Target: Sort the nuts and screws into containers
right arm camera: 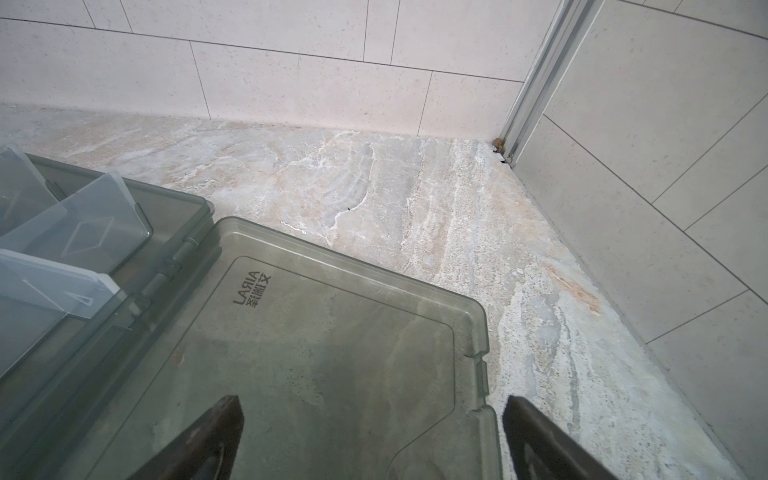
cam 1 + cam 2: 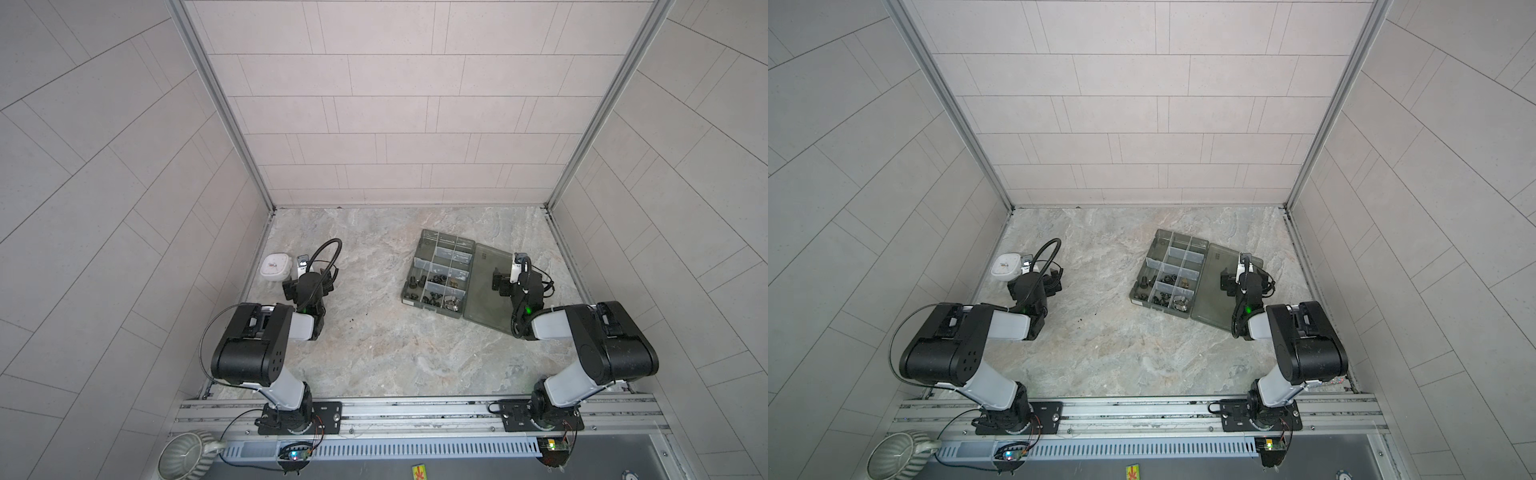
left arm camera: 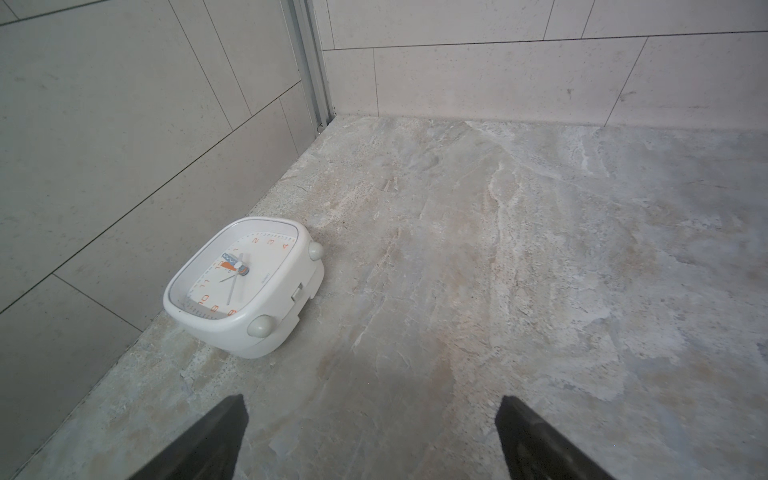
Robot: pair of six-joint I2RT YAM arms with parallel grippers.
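Containers [image 2: 448, 242]: one open box on the table's right half; light, stiff plastic.
Right gripper [image 1: 372, 403]: jaws wide, empty, over the flat lid [image 1: 332, 353].
Left gripper [image 3: 372, 403]: wide, empty, near a clock [image 3: 243, 286].
Nuts [image 2: 438, 279], screws [image 2: 414, 283]: in the near compartments; small, hard, probably slippery (pinch across the flats).

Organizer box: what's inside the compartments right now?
In both top views, the organizer box holds small dark hardware in its near two rows, silvery pieces in one corner. Far rows look bare. Lid lies open, covering nothing; screws versus nuts too small to tell.
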